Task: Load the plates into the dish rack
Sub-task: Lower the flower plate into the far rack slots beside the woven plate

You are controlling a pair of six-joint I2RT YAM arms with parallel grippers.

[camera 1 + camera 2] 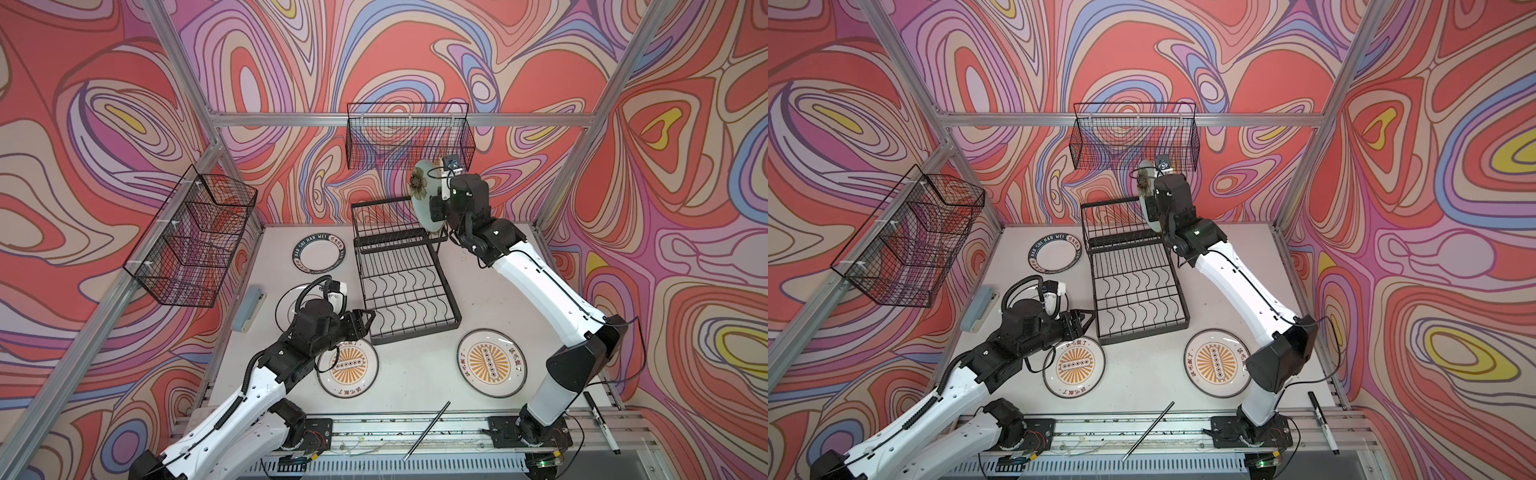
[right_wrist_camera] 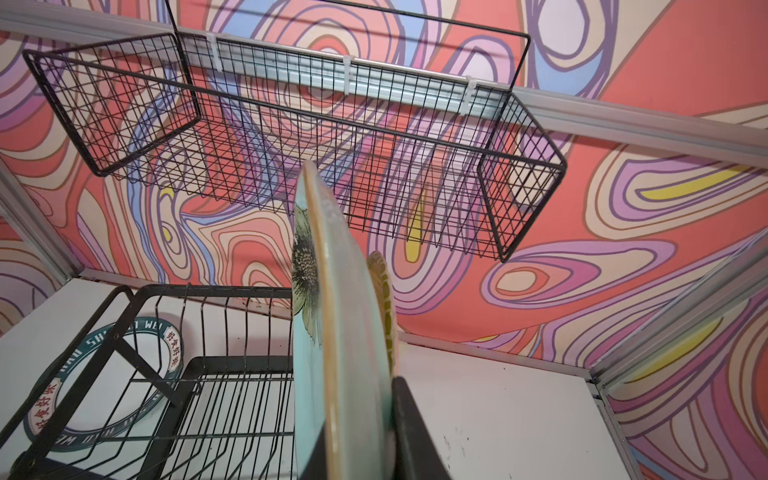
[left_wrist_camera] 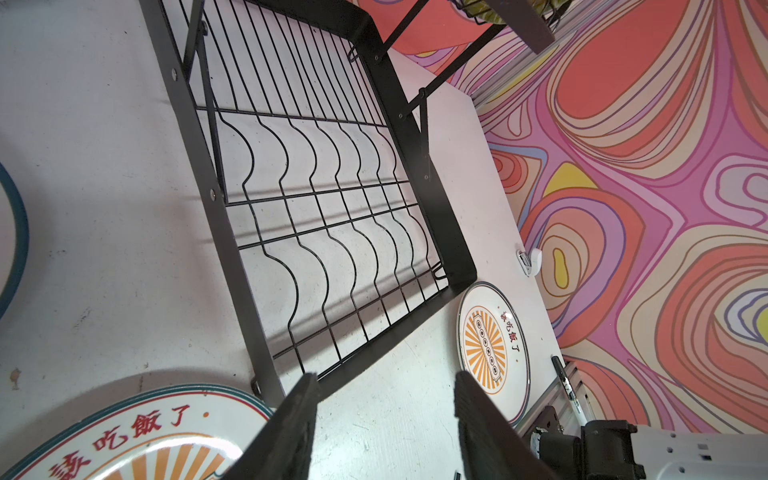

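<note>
My right gripper (image 1: 436, 210) is shut on the pale green flowered plate (image 1: 424, 195), holding it upright on edge over the right end of the raised upper tier of the dish rack (image 1: 415, 332). In the right wrist view the green plate (image 2: 345, 332) fills the jaws, with a yellow plate (image 2: 384, 291) close behind it. My left gripper (image 1: 368, 322) hangs open and empty at the rack's front left corner. Flat on the table lie two sunburst plates (image 1: 353, 374) (image 1: 492, 363), a lettered-rim plate (image 1: 319, 252) and a dark-ringed white plate (image 1: 286, 305), which is partly under my left arm.
Black mesh baskets hang on the back wall (image 1: 409, 135) and the left wall (image 1: 195, 237). A pale blue case (image 1: 249, 309) lies at the table's left edge. A thin black rod (image 1: 428, 430) and a marker (image 1: 600, 422) rest along the front rail.
</note>
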